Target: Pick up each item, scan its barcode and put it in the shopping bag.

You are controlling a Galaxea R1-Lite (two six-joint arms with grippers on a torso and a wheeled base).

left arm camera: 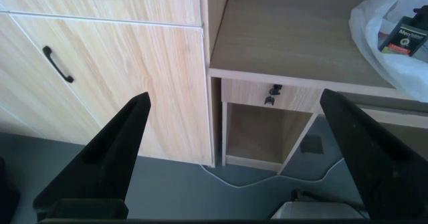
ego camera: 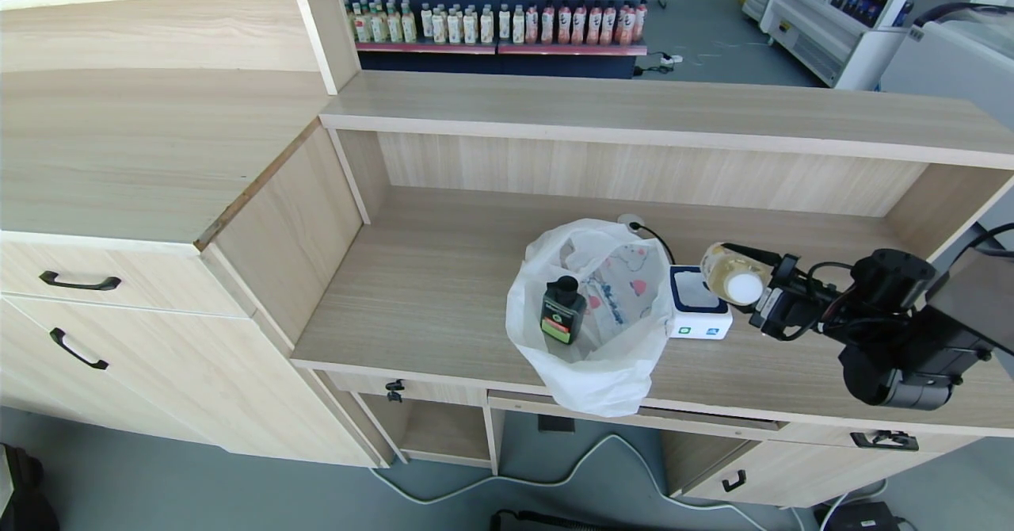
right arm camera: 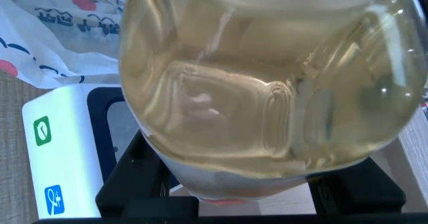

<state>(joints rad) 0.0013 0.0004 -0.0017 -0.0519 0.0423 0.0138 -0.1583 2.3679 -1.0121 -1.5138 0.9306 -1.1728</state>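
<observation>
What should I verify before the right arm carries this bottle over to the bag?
1. Grip: right gripper shut on the bottle, which lies on its side. Ok.
2. Barcode facing the scanner: label side hidden. Cannot tell.
3. Scan registered: no sign visible. Cannot tell.
4. Mouth of the shopping bag open, facing up. Ok.
5. Room inside: dark bottle stands at one side, with space beside it. Ok.
6. Path: left gripper open, raised well above the table top, clear of the bag. Ok.
</observation>
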